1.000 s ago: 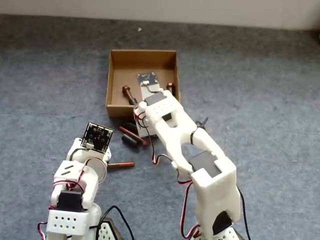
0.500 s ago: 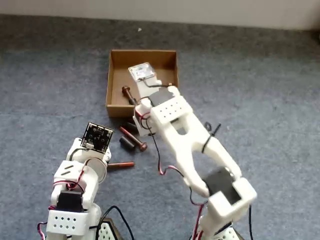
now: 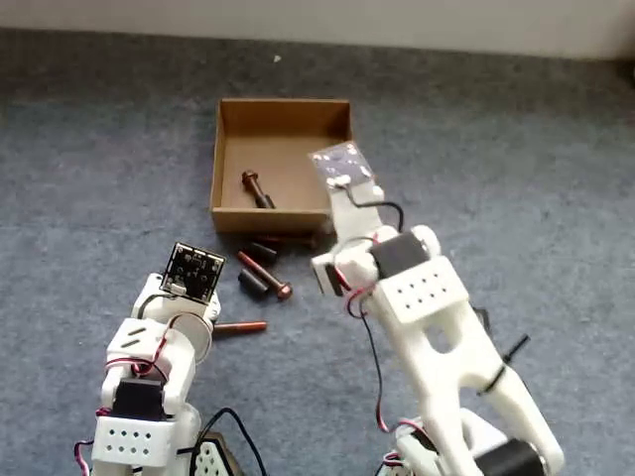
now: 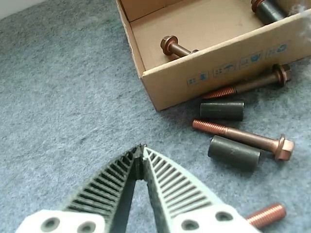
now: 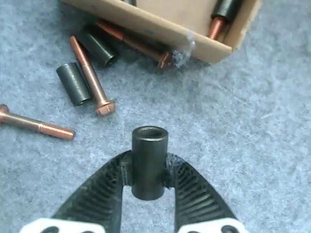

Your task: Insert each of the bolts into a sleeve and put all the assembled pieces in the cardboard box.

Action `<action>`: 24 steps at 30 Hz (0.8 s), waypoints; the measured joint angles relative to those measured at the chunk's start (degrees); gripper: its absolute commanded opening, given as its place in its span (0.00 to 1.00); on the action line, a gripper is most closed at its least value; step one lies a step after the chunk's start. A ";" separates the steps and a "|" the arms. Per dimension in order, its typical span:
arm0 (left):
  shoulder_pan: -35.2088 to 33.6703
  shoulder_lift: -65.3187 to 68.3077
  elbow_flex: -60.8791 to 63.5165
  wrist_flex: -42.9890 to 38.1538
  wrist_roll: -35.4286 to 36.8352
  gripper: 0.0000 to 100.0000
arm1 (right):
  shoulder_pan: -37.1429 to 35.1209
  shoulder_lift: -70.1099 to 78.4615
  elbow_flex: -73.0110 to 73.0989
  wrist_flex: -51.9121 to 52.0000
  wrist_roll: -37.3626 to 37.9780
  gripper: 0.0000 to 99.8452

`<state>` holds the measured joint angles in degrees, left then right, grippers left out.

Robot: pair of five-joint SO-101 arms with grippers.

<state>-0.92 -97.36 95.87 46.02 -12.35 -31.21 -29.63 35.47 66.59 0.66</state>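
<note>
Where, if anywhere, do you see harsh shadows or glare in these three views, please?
High view: even light, with the cardboard box a little darker on its inner walls than on its floor. Left wrist view: only a soft shadow beside a loose sleeve, no glare. Right wrist view: a mild sheen on the held sleeve in the right gripper.

Grey carpet [image 3: 516,198] covers the surface. A pale strip [image 3: 397,20] borders its far edge. A small white speck [image 3: 277,59] lies near that edge.
</note>
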 measured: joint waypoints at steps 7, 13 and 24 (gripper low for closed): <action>-0.26 0.00 0.00 0.00 -5.27 0.01 | 3.69 -12.48 17.67 -11.87 0.00 0.01; -4.22 0.00 -4.84 3.78 -6.42 0.01 | 9.85 -13.89 23.21 -16.70 0.00 0.01; 3.60 4.75 -26.11 18.90 -13.01 0.01 | 20.75 -13.89 24.35 -23.30 -6.59 0.01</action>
<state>2.68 -92.62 69.76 64.92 -25.36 -10.46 -43.52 59.82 43.30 -5.93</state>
